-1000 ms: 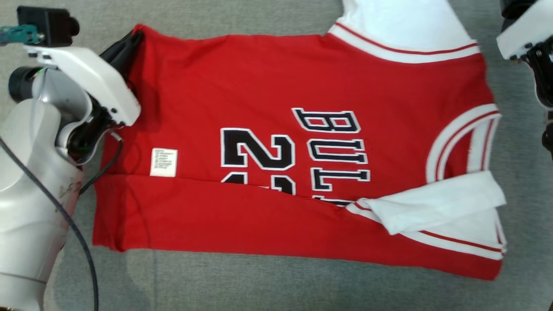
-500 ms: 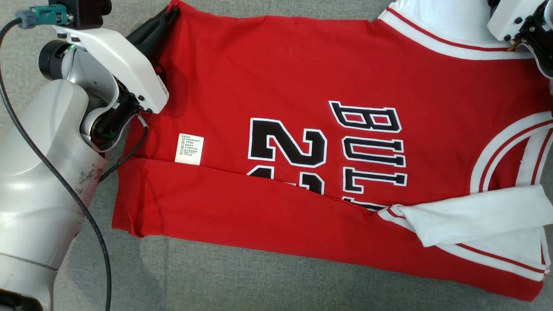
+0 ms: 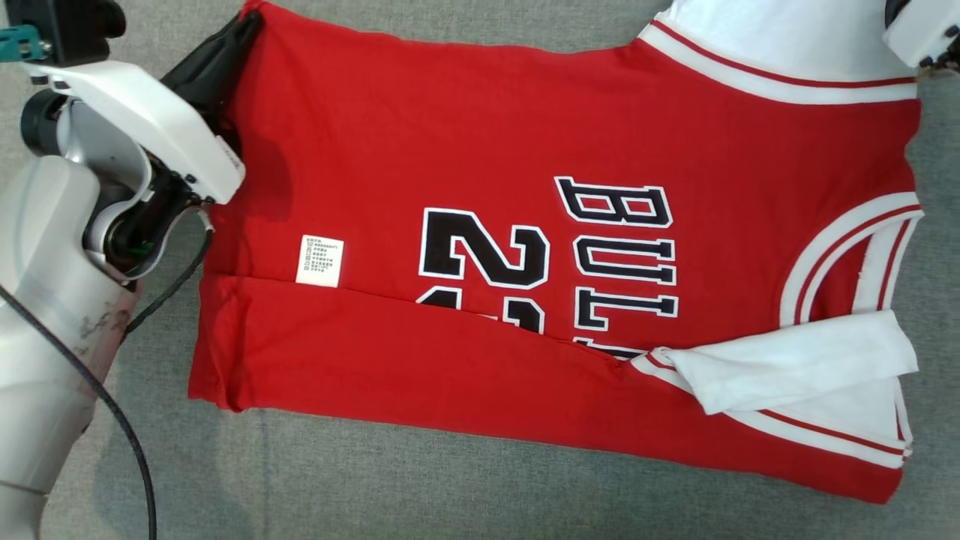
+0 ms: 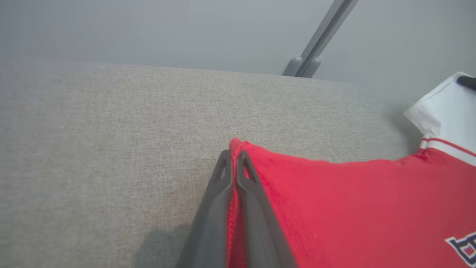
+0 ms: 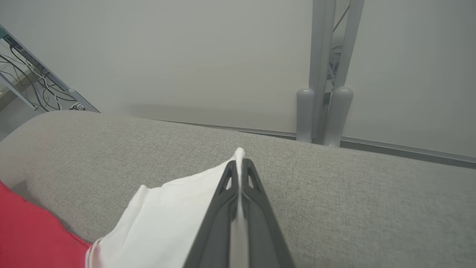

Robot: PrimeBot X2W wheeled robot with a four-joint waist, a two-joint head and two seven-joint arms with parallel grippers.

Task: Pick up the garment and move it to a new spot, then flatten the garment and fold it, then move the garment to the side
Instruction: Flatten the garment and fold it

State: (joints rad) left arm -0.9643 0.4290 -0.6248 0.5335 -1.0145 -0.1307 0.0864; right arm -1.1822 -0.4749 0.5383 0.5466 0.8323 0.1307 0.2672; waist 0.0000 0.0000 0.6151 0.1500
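1 red fabric jersey with white sleeves (image 3: 450,135), flat between our jaws: left jaws clamped on hem corner, right jaws on sleeve edge. Risk, we judge: shallow pinches slip when lifted.

The head camera looked almost straight down from above on the red-and-white basketball jersey (image 3: 480,150) spread over the grey woven-fabric surface (image 3: 450,495), and the jersey nearly spanned its frame. The left wrist camera sat low and close behind the left jaws at the jersey's red hem corner (image 4: 260,158), facing across the surface toward a pale grey wall (image 4: 148,29). The right wrist camera sat likewise behind the right jaws at the jersey's white sleeve (image 5: 167,216). Only the left wrist view shared its jersey corner with the head view, and both wrist views shared the grey metal post (image 5: 319,56) beyond the jersey.
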